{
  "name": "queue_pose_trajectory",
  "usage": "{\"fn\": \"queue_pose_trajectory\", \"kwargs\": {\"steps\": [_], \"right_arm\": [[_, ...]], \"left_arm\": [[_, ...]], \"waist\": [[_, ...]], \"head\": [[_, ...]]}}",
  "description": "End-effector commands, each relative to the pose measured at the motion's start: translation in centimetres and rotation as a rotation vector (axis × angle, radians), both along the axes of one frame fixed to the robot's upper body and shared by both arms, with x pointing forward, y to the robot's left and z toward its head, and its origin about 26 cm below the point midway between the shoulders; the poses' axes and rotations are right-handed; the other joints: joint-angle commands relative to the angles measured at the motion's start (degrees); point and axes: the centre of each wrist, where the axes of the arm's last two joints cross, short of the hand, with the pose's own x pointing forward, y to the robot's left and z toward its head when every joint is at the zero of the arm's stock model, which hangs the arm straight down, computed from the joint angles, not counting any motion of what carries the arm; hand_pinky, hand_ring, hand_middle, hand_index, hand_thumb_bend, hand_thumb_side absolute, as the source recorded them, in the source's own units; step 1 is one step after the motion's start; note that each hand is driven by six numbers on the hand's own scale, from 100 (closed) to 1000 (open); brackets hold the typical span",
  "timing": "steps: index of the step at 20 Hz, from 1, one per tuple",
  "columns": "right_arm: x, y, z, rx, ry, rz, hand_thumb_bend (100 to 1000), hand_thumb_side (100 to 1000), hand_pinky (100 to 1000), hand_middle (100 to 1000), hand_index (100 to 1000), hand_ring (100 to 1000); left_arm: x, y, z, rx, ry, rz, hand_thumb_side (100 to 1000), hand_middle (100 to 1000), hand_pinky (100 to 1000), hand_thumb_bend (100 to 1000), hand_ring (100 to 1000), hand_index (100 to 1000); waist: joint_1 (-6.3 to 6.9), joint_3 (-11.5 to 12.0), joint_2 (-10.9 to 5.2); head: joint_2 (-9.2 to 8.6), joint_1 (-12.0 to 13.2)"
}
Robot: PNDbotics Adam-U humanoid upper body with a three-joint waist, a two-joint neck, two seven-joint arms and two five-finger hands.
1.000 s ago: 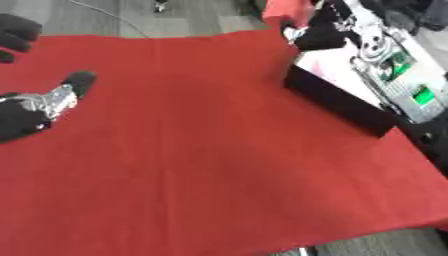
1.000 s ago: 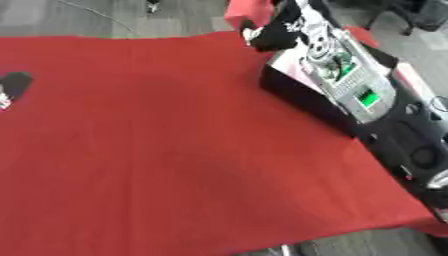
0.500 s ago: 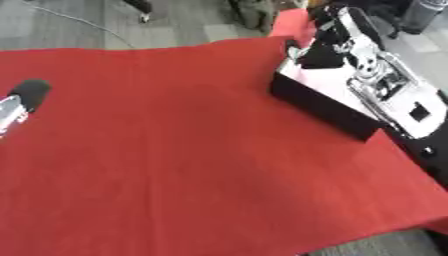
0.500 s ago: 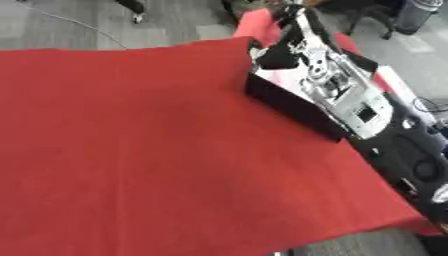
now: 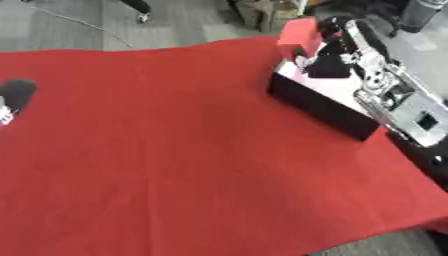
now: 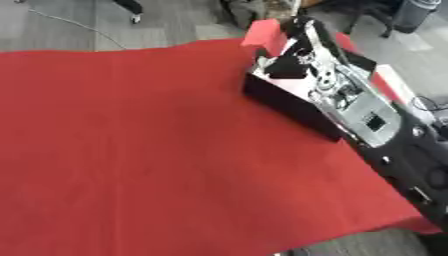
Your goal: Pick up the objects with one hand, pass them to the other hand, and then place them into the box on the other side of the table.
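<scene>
- Left hand [image 5: 12, 100]: at the far left edge of the red cloth [image 5: 175, 150], only partly in view; finger state cannot be determined.
- Cloth surface: no loose objects visible.
- Box [image 5: 324, 107]: one, black, at the right side.
- Right hand [image 6: 302, 52]: reaches over the box; grip cannot be determined.
- Red block [image 5: 299, 34]: one, at the box's far end; release not confirmed, so placement appears near completion.

Head stereo pair, looking down; both share red table [image 5: 192, 165], box [image 6: 289, 102].
</scene>
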Motion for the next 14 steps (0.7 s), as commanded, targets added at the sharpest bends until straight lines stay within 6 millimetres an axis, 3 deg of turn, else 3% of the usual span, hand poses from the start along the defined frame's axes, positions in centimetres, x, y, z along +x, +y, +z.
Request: {"fn": "queue_pose_trajectory", "kwargs": {"steps": [1, 8, 14], "right_arm": [[-0.4, -0.5, 1.0, -0.055, -0.029, -0.448, 100, 100, 749, 491, 389, 602], [-1.1, -2.0, 1.3, -0.067, -0.076, -0.547, 137, 100, 743, 487, 395, 603], [-0.3, -5.2, 1.3, -0.123, -0.084, -0.690, 173, 100, 724, 484, 398, 596]], "left_arm": [[-0.3, 0.7, 0.8, -0.001, -0.038, 0.013, 462, 659, 735, 559, 707, 750], [-0.3, 0.8, 0.7, 0.000, -0.045, 0.026, 462, 659, 734, 565, 706, 750], [-0.3, 0.9, 0.8, 0.001, -0.048, 0.030, 460, 658, 734, 569, 706, 750]], "waist": [[0.03, 0.0, -0.73], [0.01, 0.1, -0.48], [-0.03, 0.4, -0.54]], "head": [[-0.88, -0.1], [-1.05, 0.2], [-1.18, 0.2]]}}
